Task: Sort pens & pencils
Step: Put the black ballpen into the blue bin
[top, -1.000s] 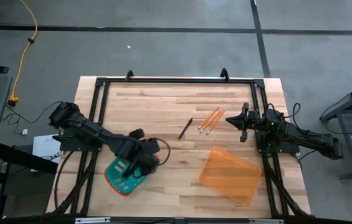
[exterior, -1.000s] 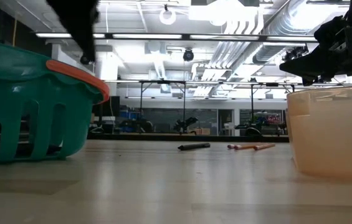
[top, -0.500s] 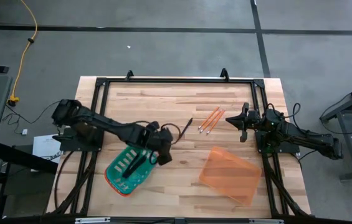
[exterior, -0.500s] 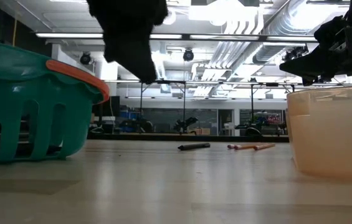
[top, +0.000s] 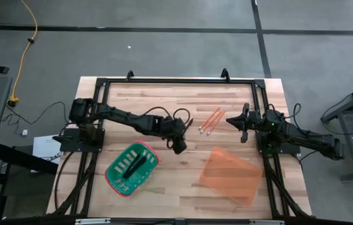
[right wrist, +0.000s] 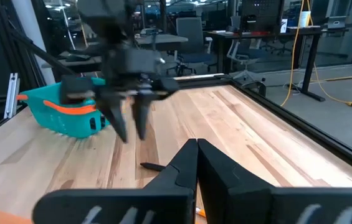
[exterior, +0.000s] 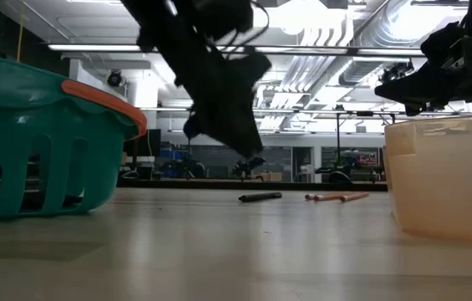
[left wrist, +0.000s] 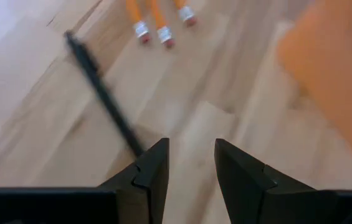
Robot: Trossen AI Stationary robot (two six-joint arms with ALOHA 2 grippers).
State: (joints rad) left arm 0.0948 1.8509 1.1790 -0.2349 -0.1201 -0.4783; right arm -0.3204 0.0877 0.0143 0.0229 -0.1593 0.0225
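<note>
One dark pen [left wrist: 101,93] lies flat on the wooden table, also visible in the low view [exterior: 261,197]. Three orange pencils [top: 212,120] lie side by side just right of it, eraser ends toward my left gripper [left wrist: 163,34]. My left gripper [top: 178,147] is open and empty above the table, just short of the pen's near end [left wrist: 191,149]. Other dark pens [top: 135,164] lie in the green basket [top: 119,178]. My right gripper [top: 231,121] is shut and empty, in the air to the right of the pencils [right wrist: 195,149].
An orange see-through tray [top: 229,176] lies at the near right, close to my left gripper's right side. The green basket with its orange rim [exterior: 43,142] stands at the near left. A black frame [top: 176,80] runs around the table's far and side edges.
My left gripper has moved from above the green basket toward the table's right and far side, coming down close to the lone pen. The basket, covered by the arm before, now shows dark pens lying in it. My right arm has kept still.
</note>
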